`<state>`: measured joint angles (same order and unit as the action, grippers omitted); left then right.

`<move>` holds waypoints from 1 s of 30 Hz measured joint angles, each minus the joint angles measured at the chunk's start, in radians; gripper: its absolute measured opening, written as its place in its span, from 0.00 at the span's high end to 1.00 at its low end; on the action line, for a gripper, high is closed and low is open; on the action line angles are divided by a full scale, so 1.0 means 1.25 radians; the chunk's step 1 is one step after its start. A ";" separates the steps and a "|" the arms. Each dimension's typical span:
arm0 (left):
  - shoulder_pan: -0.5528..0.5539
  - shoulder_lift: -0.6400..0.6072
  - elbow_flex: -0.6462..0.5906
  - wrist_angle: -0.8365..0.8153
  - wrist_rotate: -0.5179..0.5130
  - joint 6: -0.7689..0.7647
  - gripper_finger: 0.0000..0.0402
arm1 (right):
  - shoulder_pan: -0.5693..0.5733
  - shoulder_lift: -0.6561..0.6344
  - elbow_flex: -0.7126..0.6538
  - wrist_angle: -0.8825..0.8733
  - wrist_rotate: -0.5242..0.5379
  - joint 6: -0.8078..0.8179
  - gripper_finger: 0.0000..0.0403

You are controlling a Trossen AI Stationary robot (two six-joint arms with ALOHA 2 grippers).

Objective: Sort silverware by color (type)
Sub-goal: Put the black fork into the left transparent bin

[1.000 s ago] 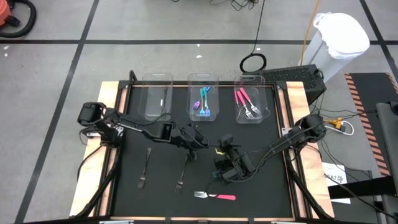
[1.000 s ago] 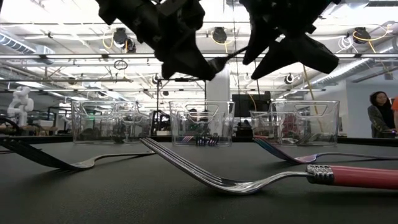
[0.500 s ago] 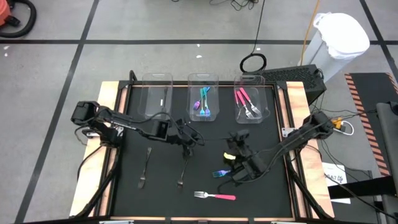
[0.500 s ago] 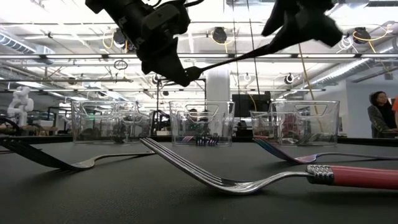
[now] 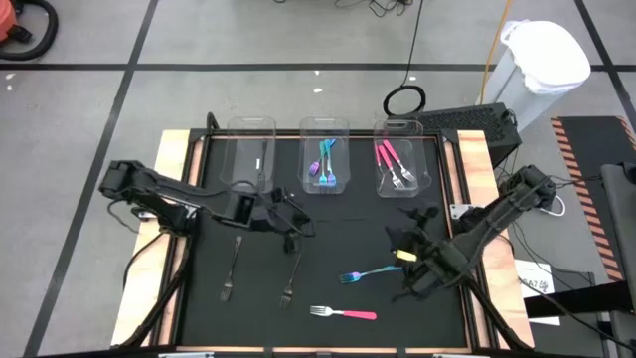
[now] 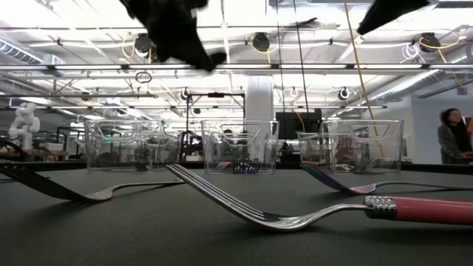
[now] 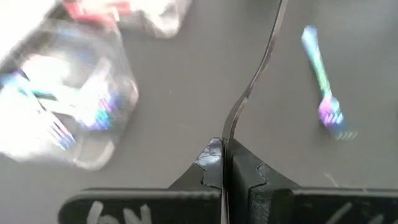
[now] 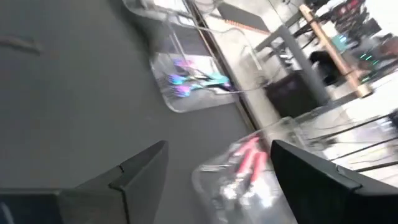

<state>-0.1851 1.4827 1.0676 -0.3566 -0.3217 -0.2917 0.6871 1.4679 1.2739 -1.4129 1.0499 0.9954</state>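
My left gripper [image 5: 299, 232] hangs over the mat's middle, shut on a dark fork [image 7: 252, 87]. My right gripper [image 5: 405, 261] stands open near the right edge with nothing between its fingers [image 8: 143, 171]. Beside it a blue fork [image 5: 368, 273] lies flat on the mat. Two dark forks [image 5: 231, 267] [image 5: 291, 273] and a pink-handled fork [image 5: 344, 314] also lie on the mat. Three clear bins stand at the far edge: the left bin [image 5: 250, 151], the middle bin [image 5: 325, 164] with blue forks, and the right bin [image 5: 399, 167] with pink forks. My left gripper pinches one end of the dark fork [image 7: 227, 134] between its two shut fingers; which end it is, I cannot tell. The fingers slant down toward the table's right, along the fork. The fork sticks out past the fingertips, lifted clear of the mat.
The black mat [image 5: 248, 308] has wooden strips along its left and right sides. A white bin [image 5: 547, 60] and a black case [image 5: 477, 124] stand beyond the table's far right corner. A person [image 6: 451, 133] stands in the room behind.
My right gripper has let go of the dark fork that both grippers held, and has drawn back toward the table's right edge and up, rolling as it went; this uncovers the blue fork. My left gripper has risen and gone a little toward the left edge with the dark fork.
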 joint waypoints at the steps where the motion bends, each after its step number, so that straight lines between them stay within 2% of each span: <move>1: -0.001 -0.022 0.000 0.002 -0.012 0.011 1.00 | 0.017 -0.005 -0.021 0.015 0.009 0.035 0.31; 4: 0.000 -0.100 0.001 -0.033 -0.029 0.030 1.00 | 0.061 -0.007 -0.089 0.091 0.088 0.098 0.33; 7: 0.004 -0.179 0.001 -0.054 -0.063 0.058 1.00 | 0.076 -0.007 -0.139 0.168 0.155 0.094 0.34; 14: 0.046 -0.349 -0.010 -0.091 -0.136 0.102 1.00 | 0.082 -0.007 -0.169 0.267 0.191 0.027 0.36; 19: 0.132 -0.446 -0.079 -0.079 -0.145 0.113 1.00 | 0.082 -0.007 -0.167 0.340 0.210 -0.060 0.36; 24: 0.247 -0.517 -0.185 -0.049 -0.112 0.068 1.00 | 0.082 -0.007 -0.166 0.403 0.209 -0.148 0.36; 30: 0.385 -0.526 -0.267 -0.064 -0.110 -0.046 1.00 | 0.082 -0.007 -0.166 0.422 0.208 -0.187 0.36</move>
<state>0.2966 0.8250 0.7339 -0.4369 -0.4596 -0.3488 0.7895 1.4593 1.0664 -0.8856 1.3094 0.7620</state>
